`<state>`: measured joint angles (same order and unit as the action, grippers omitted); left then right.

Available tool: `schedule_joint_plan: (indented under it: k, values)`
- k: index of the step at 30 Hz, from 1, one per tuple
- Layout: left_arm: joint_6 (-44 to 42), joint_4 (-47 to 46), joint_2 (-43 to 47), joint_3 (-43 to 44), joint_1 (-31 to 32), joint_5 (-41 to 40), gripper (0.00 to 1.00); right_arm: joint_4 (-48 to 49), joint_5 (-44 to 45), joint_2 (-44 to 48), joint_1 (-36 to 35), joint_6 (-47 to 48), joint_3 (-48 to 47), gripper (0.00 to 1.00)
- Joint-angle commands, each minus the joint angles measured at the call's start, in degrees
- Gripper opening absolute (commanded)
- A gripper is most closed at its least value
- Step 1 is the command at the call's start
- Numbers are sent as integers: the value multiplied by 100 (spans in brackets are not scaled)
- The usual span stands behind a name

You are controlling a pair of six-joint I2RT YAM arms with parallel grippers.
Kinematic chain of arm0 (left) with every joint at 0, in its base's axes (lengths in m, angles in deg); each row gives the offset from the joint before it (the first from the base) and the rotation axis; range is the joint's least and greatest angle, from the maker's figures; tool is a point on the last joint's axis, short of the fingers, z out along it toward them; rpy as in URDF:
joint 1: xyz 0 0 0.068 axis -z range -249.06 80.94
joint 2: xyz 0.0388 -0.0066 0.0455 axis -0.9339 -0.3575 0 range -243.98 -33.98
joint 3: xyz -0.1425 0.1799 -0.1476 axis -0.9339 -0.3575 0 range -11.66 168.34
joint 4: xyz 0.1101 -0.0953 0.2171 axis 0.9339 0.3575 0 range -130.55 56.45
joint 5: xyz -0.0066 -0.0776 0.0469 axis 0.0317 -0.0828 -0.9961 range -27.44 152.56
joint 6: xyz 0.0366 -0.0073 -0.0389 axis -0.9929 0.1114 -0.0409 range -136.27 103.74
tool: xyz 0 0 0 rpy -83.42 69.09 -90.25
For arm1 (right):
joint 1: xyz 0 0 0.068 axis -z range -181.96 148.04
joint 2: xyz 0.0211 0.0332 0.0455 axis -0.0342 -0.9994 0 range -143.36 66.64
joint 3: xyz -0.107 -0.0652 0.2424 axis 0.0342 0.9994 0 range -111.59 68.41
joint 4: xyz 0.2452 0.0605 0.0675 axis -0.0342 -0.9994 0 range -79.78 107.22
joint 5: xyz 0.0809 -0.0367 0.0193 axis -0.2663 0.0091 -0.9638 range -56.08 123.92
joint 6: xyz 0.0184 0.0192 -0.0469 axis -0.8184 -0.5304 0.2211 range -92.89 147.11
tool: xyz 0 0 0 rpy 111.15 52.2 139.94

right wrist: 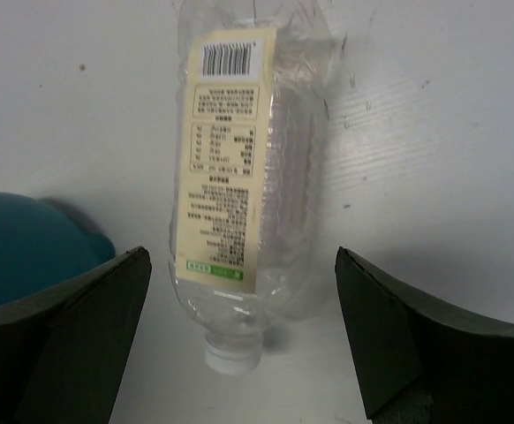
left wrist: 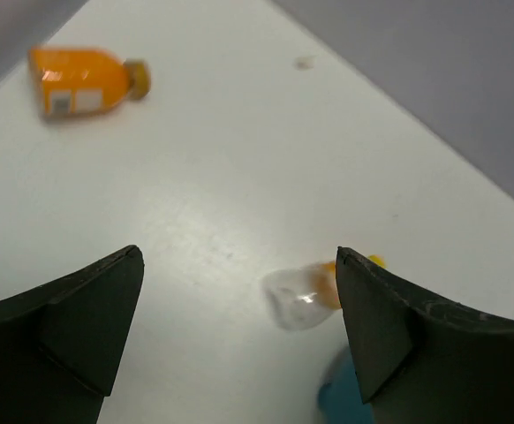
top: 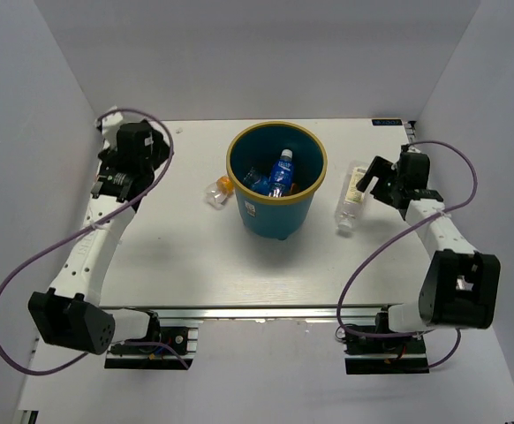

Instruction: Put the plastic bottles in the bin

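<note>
Claw at right [right wrist: 239,261]: gapes apart astride the pale-label bottle [right wrist: 239,150], lined up to clamp it. Left claw [left wrist: 239,261]: gapes too, empty.

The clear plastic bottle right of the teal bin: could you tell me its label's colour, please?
Pale cream label with black print, best seen in the right wrist view.

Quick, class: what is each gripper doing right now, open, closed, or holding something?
Left gripper: open, holding nothing.
Right gripper: open, not gripping the clear bottle lying before it.
</note>
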<state>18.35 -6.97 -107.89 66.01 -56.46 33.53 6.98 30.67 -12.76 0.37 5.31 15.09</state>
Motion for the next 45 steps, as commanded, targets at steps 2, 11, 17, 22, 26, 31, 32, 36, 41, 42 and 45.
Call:
schedule_joint_plan:
  k: [2, 11, 17, 22, 26, 31, 32, 36, 41, 42, 45]
  values:
    - [695, 140, 429, -1022, -670, 381, 98, 14, 201, -654, -162, 132, -723, 89]
    - [854, 43, 641, -2027, -1251, 662, 98, -232, 1388, -1735, -690, 167, -1470, 89]
    - [854, 78, 544, -2072, -1251, 558, 98, -707, 1923, -2562, -909, 71, -1963, 89]
    - [863, 96, 658, -2072, -1251, 495, 98, -839, 2073, -2486, -962, -8, -2077, 57]
    - [872, 61, 790, -2133, -1251, 583, 98, -848, 2022, -1870, -954, 307, -2410, 48]
    - [898, 34, 869, -2203, -1251, 627, 98, -357, 688, -765, -971, 878, -2999, 51]
    - [898, 43, 887, -2221, -1251, 627, 98, -34, 67, -579, -988, 923, -3026, 51]
    - [811, -53, 913, -2309, -1251, 802, 98, 908, -308, 335, -1567, 1555, -2869, 52]
    - [740, -150, 808, -2326, -1251, 1040, 98, 1674, -1149, 856, -2701, 1996, -2692, 54]
    - [697, -168, 808, -2335, -1251, 1075, 98, 1666, -1369, 821, -2824, 2083, -2745, 55]
    - [626, -229, 825, -2379, -1251, 1163, 98, 1544, -1407, 514, -3422, 2223, -2911, 56]
